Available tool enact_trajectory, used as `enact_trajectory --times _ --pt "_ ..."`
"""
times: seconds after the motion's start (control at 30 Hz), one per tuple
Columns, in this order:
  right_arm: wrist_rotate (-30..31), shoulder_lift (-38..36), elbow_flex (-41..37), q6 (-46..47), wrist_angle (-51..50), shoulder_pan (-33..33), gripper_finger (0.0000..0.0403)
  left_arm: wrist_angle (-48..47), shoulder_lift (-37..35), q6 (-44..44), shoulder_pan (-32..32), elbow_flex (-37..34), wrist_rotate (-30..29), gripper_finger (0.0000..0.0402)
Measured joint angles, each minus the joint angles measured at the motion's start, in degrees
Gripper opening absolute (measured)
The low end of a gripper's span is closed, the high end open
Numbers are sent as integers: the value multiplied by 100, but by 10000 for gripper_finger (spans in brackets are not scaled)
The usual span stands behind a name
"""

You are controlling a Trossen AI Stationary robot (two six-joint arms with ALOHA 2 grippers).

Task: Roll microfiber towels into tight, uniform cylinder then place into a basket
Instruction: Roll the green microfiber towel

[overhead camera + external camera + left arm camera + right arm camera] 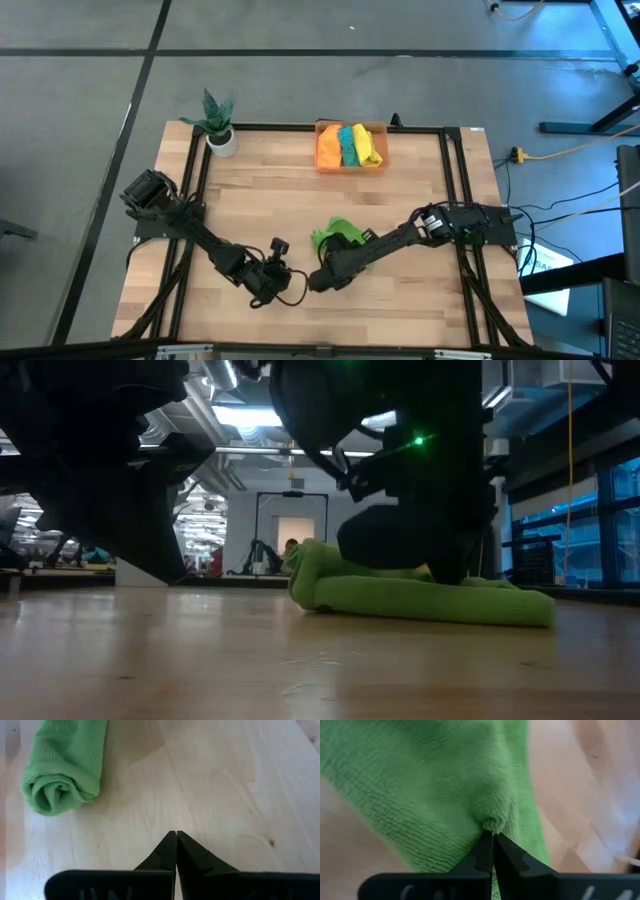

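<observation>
The light green towel (335,232) lies rolled on the table's middle, its spiral end (52,795) facing my left gripper. My right gripper (493,834) comes down on the roll (420,598) from above and is shut on it. My right arm covers much of the roll in the high view. My left gripper (176,834) is shut on nothing and hovers over bare wood to the roll's left. The orange basket (352,170) at the far edge holds the rolled orange (328,148), teal (348,146) and yellow (368,146) towels. My right gripper pinches a small tuft of the roll's outer layer (492,822) between its two fingertips. The fingers slant down on it from above and from the table's right. The roll lies along the table (330,600) under them.
A white pot with a green plant (222,140) stands at the far left corner. A black frame (455,180) runs along the table's edges. Bare wood lies near the front edge and between the roll and the basket.
</observation>
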Motion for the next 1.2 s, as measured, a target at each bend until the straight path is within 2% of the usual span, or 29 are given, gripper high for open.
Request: enact_trajectory --times 0.17,0.33,0.83,0.97,1.2 --pt "-103 0 -82 -464 380 -33 10 2 0 5 -2 0 0 0" --pt "-101 0 -82 -529 467 -34 16 4 -2 2 -2 0 0 0" --pt "-243 0 30 -534 13 -143 145 4 -2 -2 -2 0 2 0" --pt "-81 2 291 -556 -379 -142 157 7 -4 -1 -3 0 2 0" --pt "326 -28 331 -568 -394 -70 158 -14 -4 0 -7 2 4 0"
